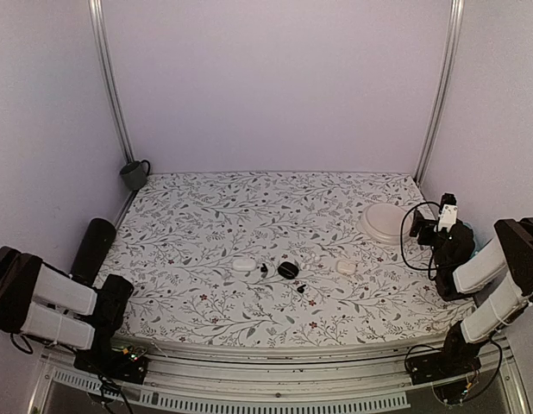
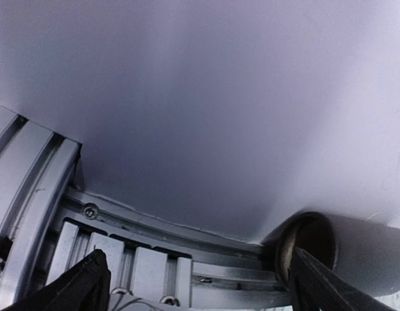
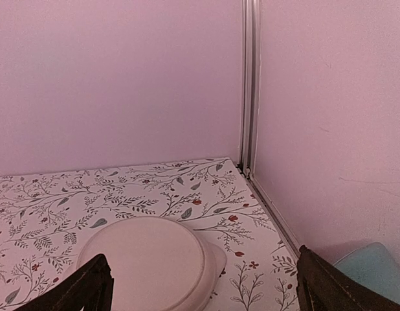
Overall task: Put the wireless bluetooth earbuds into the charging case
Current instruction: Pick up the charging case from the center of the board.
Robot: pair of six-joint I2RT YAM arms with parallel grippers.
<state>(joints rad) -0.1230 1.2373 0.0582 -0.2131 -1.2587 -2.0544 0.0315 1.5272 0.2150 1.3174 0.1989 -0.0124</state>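
Top view: your charging case [image 1: 288, 270] sits on the floral cloth [image 1: 206, 216], about mid-table and toward the near side. The left earbud [image 1: 265, 270] lies just beside the case on its left. The near earbud [image 1: 300, 289] lies just beside it on the near-right. Both earbuds are out on the cloth, and at this size you cannot tell whether either touches the case. One white pebble [image 1: 244, 265] sits left of the left earbud, and a second white pebble [image 1: 346, 267] lies right of the case. A white dish [image 1: 385, 222] is at the far right, a green mug [image 1: 134, 174] is in the far left corner, and a black roll [image 1: 92, 248] lies along the left edge. The left arm [image 1: 68, 302] and right arm [image 1: 482, 276] are folded at the near corners, well apart from the case. Left wrist view: the left gripper [image 2: 197, 256] is released, its fingers wide and holding nothing. It faces the wall and a frame rail [image 2: 32, 175], with the roll's open end at right. No task items show here. Right wrist view: the right gripper [image 3: 200, 256] is released, its fingers spread and holding nothing, with the dish ahead and between them. A pale blue object [image 3: 375, 265] is at the near right. The case and earbuds are out of this view.
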